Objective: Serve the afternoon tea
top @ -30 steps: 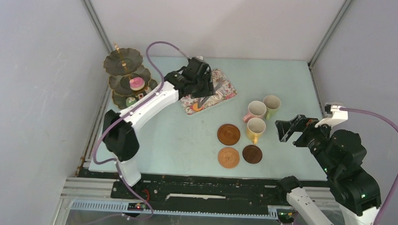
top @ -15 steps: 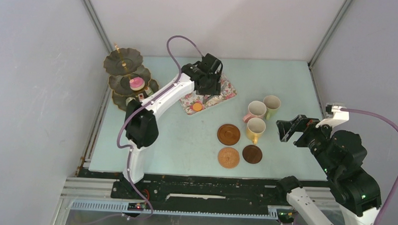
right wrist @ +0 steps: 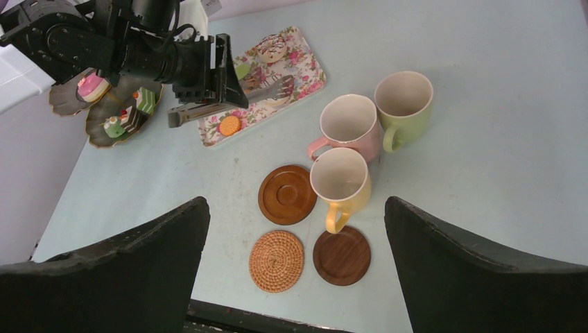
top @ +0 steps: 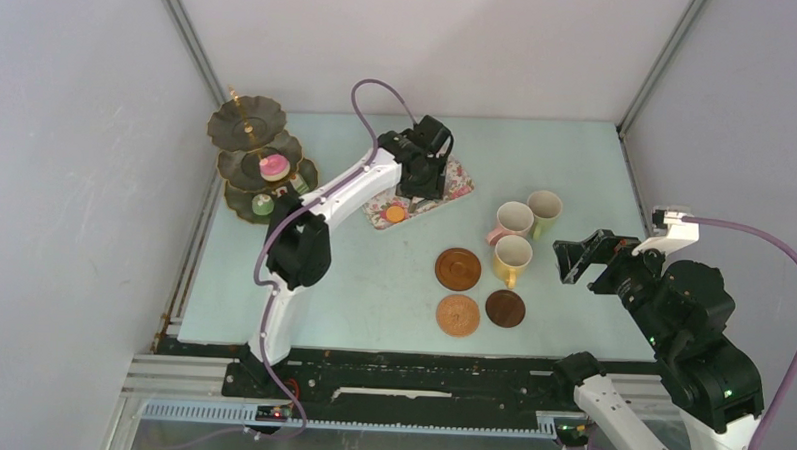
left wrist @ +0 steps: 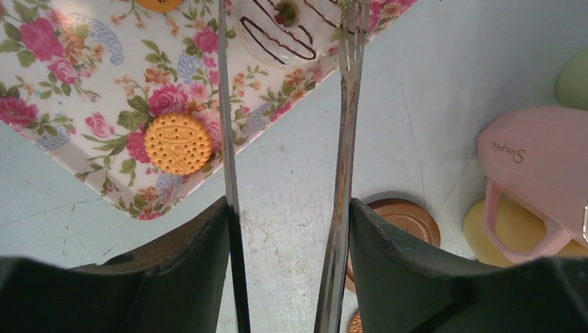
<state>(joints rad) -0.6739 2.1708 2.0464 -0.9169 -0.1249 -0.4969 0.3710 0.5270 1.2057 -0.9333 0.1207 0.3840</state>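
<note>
The afternoon tea is only partly served. On the left, the dark three-tier stand [top: 228,129] holds a pink cake [top: 272,166] on its middle tier and small green cakes [top: 263,205] on the lowest one, and the top tier looks bare.

During the last second the left arm [top: 336,193] has come down lower over the flowered tray [top: 461,187]. The left pincer [top: 422,174] now hangs above the middle of the tray. It is closed on the long metal tongs [left wrist: 347,104], whose two blades stand apart with nothing between them. Their tips point toward a white doughnut [left wrist: 281,31] with chocolate stripes, and an orange biscuit [left wrist: 178,143] lies near the corner of the tray. I judge that another sweet, probably the doughnut, is about to be picked up for the stand.

Further right, the three coasters [top: 458,268] lie bare on the table [top: 352,283]. The pink mug [top: 512,221], the green mug [top: 544,208] and the yellow mug [top: 512,257] stand together just beside them, none on a coaster, so this part of the task is not yet begun.

At the far right, the right pincer [top: 585,262] has not moved; it is wide open and holds nothing
</note>
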